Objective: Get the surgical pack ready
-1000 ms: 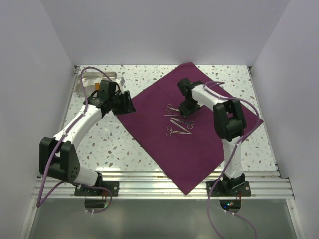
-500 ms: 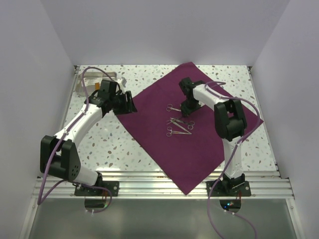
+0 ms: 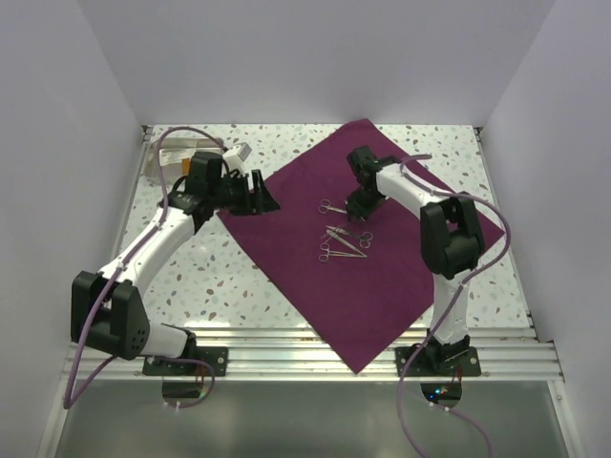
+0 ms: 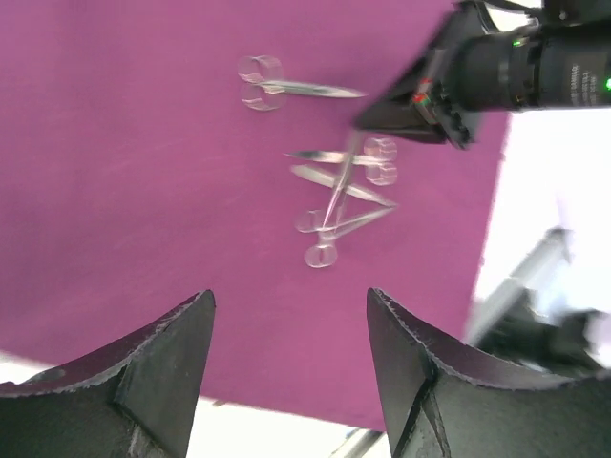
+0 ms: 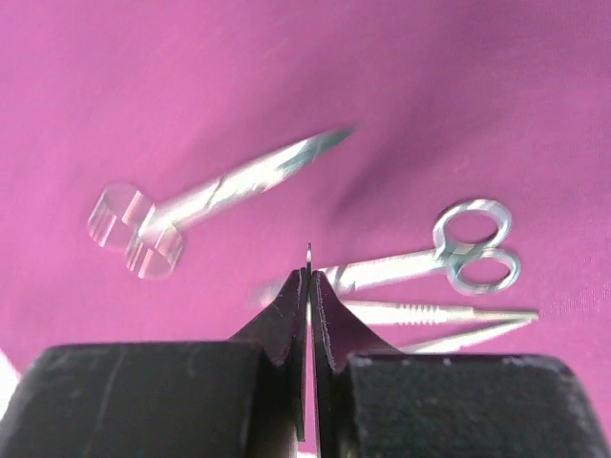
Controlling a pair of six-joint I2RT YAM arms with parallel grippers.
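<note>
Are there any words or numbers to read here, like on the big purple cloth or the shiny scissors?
No readable text anywhere.
Deep purple-maroon cloth: plain, no print.
Shiny steel scissor-shaped instruments: no markings can be made out.
Pale flat packet at the table's far left corner: too small to read.
Small green light on the right arm: only a light, not a sign.

Seen from above, the thin steel scissor-like instruments [image 3: 342, 239] on the deep purple-maroon cloth [image 3: 382, 281] are too small to count or name, and the left arm [image 3: 158, 234] partly hides a pale object [image 3: 155, 164] at the desk's [image 3: 229, 277] far left corner. In the right wrist view they are blurred, and the right pincer's [image 5: 308, 272] closed black fingertips [image 5: 286, 315] cover where they cross.
</note>
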